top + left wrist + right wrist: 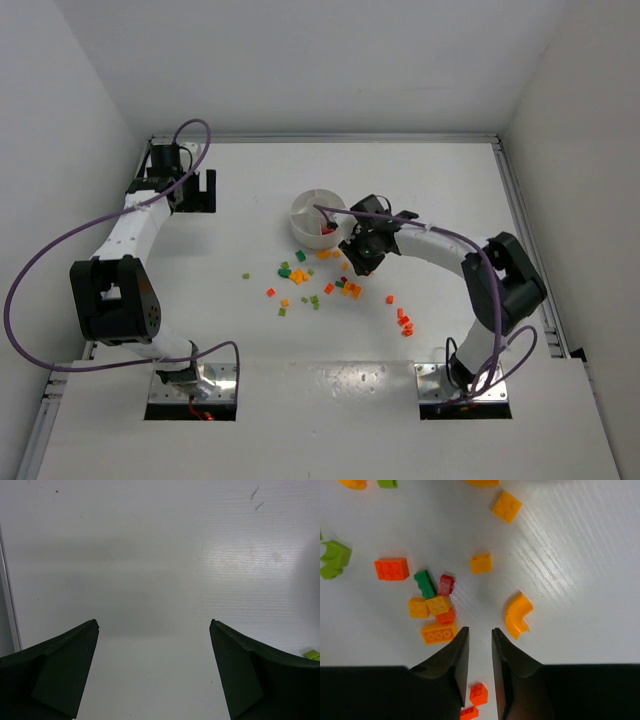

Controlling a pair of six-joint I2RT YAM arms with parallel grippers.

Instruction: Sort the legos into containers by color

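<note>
1. A round white plastic dish (303, 236) with wedge compartments stands on the white table (250, 150), upper middle of the overhead view. A small red piece (325, 229) lies in a wedge on its lower right side.
2. Tiny plastic legos in red, orange, yellow and green (298, 275) lie scattered on the table just below the dish, near the centre of the frame. A bunch of orange-red bricks (404, 321) sits apart at lower right, and a lone green brick (245, 276) lies off to the left.
3. The right gripper (352, 265) hangs over the upper right edge of the scatter, just beside the dish. In its wrist view the black fingers (460, 650) stand close together with a narrow gap between them and nothing clamped.
4. Above those fingertips in the wrist view, a curved yellow-orange brick (517, 615) lies to the right. A flat yellow-orange brick (439, 633) lies to the left, packed in a cluster with a dark green brick (425, 583) and a dark red brick (446, 584).
5. The left gripper (205, 190) sits at upper left of the overhead view, well apart from the dish and the scatter. Its dark fingers (65, 665) are spread wide over the table and hold nothing. A lime-green brick (312, 654) peeks in at the right edge of that wrist view.
</note>
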